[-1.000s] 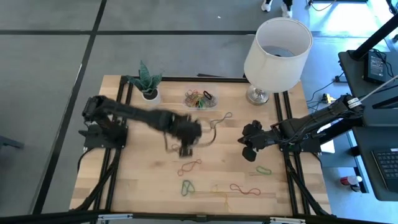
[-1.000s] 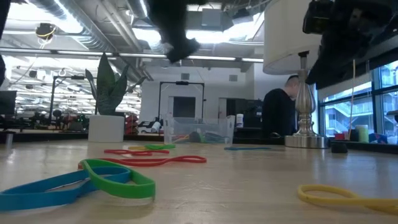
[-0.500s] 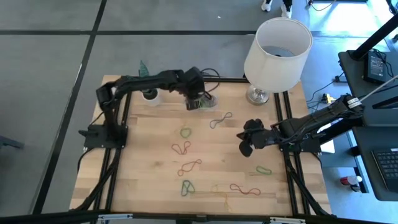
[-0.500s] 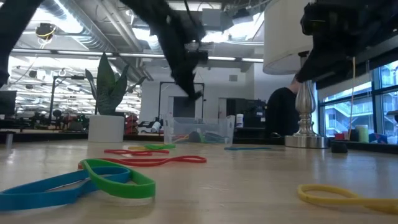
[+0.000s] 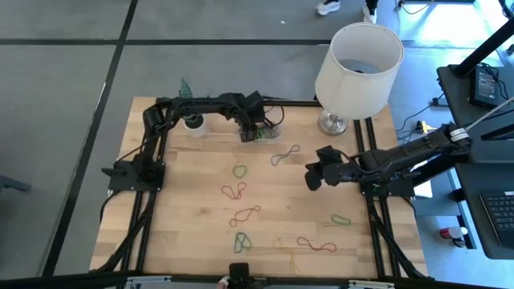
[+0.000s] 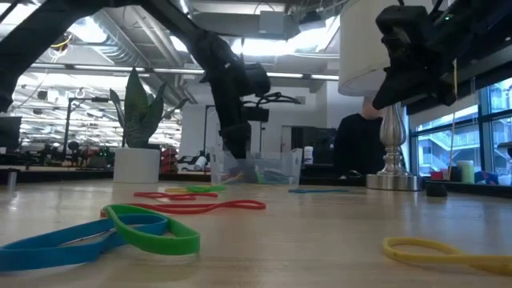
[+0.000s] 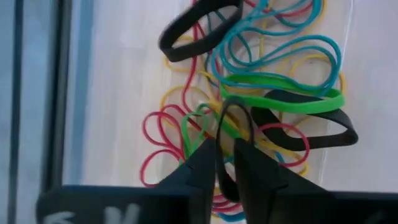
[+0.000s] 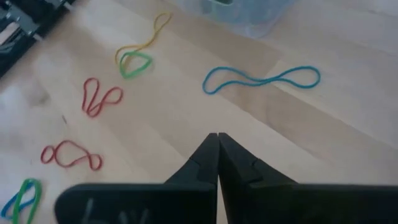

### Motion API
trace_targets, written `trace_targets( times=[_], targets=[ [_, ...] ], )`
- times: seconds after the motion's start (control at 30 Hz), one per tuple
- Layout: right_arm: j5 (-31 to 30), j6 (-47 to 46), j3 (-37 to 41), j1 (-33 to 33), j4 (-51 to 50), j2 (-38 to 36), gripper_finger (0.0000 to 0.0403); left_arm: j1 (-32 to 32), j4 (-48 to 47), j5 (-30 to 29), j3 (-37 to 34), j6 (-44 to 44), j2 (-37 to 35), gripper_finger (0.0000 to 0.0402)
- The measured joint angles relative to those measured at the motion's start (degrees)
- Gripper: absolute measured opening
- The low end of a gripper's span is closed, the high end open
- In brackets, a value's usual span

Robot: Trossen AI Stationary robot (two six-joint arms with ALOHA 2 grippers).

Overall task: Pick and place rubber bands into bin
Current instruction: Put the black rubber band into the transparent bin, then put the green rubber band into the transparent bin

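Observation:
The bin (image 5: pixel 271 131), a small clear tray at the table's far edge, holds several coloured rubber bands (image 7: pixel 280 99). My left gripper (image 5: pixel 255 128) points down into it (image 6: pixel 234 150), its fingers slightly open around a black band. Loose rubber bands lie flat on the table: a blue one (image 5: pixel 284 154), a green-yellow one (image 5: pixel 239 170), red ones (image 5: pixel 234 191) (image 5: pixel 245 215), and a green one (image 5: pixel 340 218). My right gripper (image 5: pixel 308 178) hangs shut above the table's right half, near the blue band (image 8: pixel 261 79), touching nothing. My left gripper has a black rubber band between its two parted fingers (image 7: pixel 255 168), coming from above and pointing down. The band's loop (image 7: pixel 235 112) sticks out past the fingertips, over the pile in the bin. Whether it touches the pile cannot be told.
A lamp with a white shade (image 5: pixel 357 60) stands at the far right corner, right of the bin. A small white plant pot (image 5: pixel 193 122) sits left of the bin. More bands lie near the table's near edge (image 5: pixel 242 241) (image 5: pixel 316 244). A person shows in the room beyond (image 6: pixel 356 148).
My left arm has swung from the table's middle to the far edge, then lowered its gripper into the bin. My right gripper has shifted slightly toward the table's left and far edge, staying shut.

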State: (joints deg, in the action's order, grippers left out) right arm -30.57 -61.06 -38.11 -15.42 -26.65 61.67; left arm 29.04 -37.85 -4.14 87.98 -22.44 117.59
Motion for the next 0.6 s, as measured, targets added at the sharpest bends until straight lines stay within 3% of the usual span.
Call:
trace_targets(
  times=[0.3, 0.6],
  targets=[
    [0.01, 2.72, 0.0, 2.18, 0.11, 0.0, 0.0007, -0.37, -0.77, -3.93, 0.16, 0.81, -2.59, 0.0114],
    [0.03, 11.38, 0.0, 2.95, 0.24, 0.0, 0.0007, -2.89, -4.06, -3.76, 0.16, 11.03, -14.14, 0.0106]
  ],
)
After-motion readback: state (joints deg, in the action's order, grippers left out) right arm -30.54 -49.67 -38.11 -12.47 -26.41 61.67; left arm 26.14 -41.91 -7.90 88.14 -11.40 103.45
